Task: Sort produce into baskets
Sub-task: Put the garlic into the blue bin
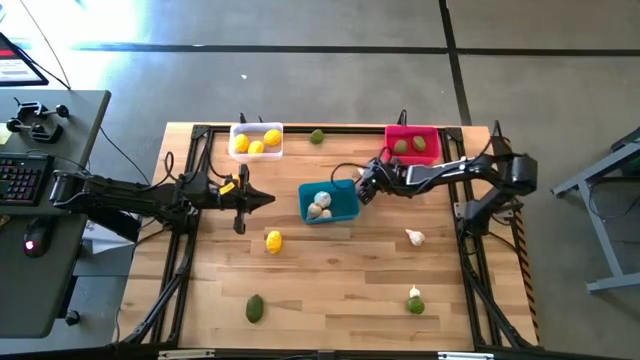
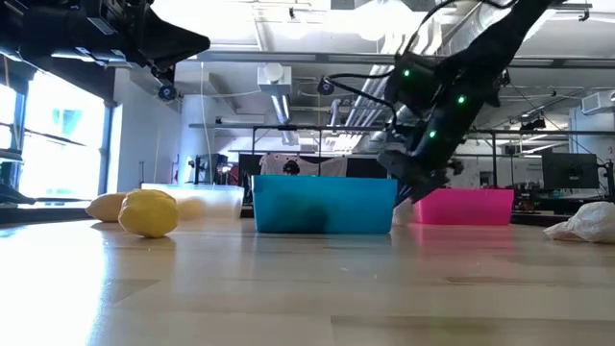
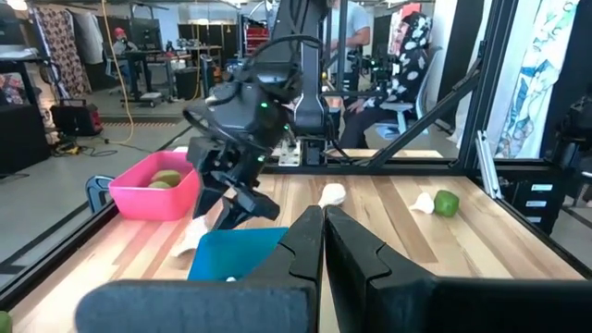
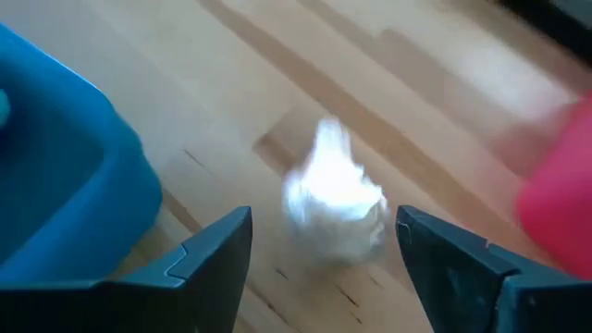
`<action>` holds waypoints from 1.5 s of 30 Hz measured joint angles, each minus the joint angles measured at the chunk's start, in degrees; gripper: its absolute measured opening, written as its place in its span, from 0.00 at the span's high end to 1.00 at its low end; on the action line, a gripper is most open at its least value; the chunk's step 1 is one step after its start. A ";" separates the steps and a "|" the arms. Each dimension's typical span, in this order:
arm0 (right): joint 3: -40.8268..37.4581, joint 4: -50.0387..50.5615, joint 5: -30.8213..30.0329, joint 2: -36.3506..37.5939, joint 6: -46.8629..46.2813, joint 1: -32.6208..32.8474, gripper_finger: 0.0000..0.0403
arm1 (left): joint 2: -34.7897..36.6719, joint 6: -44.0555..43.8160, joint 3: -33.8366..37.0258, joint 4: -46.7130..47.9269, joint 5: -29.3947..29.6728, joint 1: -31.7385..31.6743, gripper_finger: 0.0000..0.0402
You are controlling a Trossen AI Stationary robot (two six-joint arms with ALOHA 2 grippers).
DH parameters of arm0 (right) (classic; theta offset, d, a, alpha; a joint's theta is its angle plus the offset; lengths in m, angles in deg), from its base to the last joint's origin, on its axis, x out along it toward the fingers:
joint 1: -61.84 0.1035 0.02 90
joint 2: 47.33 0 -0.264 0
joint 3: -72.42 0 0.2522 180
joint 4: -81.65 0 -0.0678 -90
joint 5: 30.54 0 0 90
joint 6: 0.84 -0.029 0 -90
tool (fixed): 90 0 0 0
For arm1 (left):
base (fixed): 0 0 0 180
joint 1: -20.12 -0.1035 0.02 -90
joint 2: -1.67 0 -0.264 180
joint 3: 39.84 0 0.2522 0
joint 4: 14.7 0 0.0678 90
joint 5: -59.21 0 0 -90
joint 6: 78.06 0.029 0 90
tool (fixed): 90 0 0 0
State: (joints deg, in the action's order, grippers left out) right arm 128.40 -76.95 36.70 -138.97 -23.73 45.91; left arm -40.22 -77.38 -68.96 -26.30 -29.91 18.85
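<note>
My right gripper (image 4: 324, 250) is open and slants down over a whitish garlic bulb (image 4: 333, 202). The bulb lies on the wood between the teal basket (image 1: 345, 207) and the pink basket (image 1: 412, 131), and one finger stands on each side of it, apart from it. The teal basket holds garlic bulbs (image 1: 319, 206). Green fruits (image 1: 410, 146) lie in the pink basket, and lemons (image 1: 256, 142) in the white basket (image 1: 256, 155). My left gripper (image 1: 272, 198) waits shut and level above the table, left of the teal basket.
Loose on the wood lie a lemon (image 1: 273, 240), a garlic bulb (image 1: 414, 237), a green fruit (image 1: 255, 308) near the front edge, a green fruit with a garlic bulb (image 1: 415, 301) at the front right, and a green fruit (image 1: 316, 136) by the far edge.
</note>
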 joint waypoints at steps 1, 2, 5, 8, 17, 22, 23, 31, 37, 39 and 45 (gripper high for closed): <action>0.00 -0.55 1.42 -0.61 0.68 -0.77 0.36 | 0.00 0.00 0.00 0.34 0.00 0.00 1.00; 0.00 -0.65 2.33 -1.13 0.84 -1.43 0.36 | -0.01 -0.02 0.00 0.67 0.00 0.00 1.00; 0.00 -0.61 2.86 -2.41 0.96 -3.05 0.36 | -0.01 -0.02 0.00 1.22 0.00 0.00 1.00; 0.00 -0.99 2.84 -2.93 1.87 -3.95 0.37 | 0.00 -0.02 0.00 1.20 0.00 0.00 1.00; 0.04 -2.78 4.83 -0.49 5.07 -4.73 0.39 | -0.02 -0.48 0.00 1.27 -0.02 -0.02 1.00; 0.04 -4.88 7.08 0.67 8.98 -6.43 0.34 | 0.00 -0.34 0.00 1.27 0.00 -0.04 1.00; 0.04 -5.83 7.70 0.46 9.96 -7.02 0.32 | 0.00 -0.08 0.00 1.25 0.00 -0.04 1.00; 0.13 -10.52 12.91 -4.27 12.02 -11.38 0.30 | -0.01 -0.02 -0.01 1.20 0.00 -0.04 1.00; 0.12 -10.59 15.87 -4.83 12.34 -12.20 0.49 | 0.00 -0.02 -0.02 1.20 0.00 -0.04 1.00; 0.11 -10.66 16.07 -4.71 12.72 -12.32 0.60 | -0.01 -0.02 -0.02 1.18 0.00 -0.04 1.00; 0.11 -9.87 15.91 -1.06 12.78 -12.56 0.83 | -0.02 -0.04 -0.02 1.20 0.00 -0.04 1.00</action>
State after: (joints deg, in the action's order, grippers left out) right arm 128.51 -86.83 52.62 -140.03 -10.95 33.35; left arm -40.24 -77.41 -68.98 -25.10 -29.91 18.80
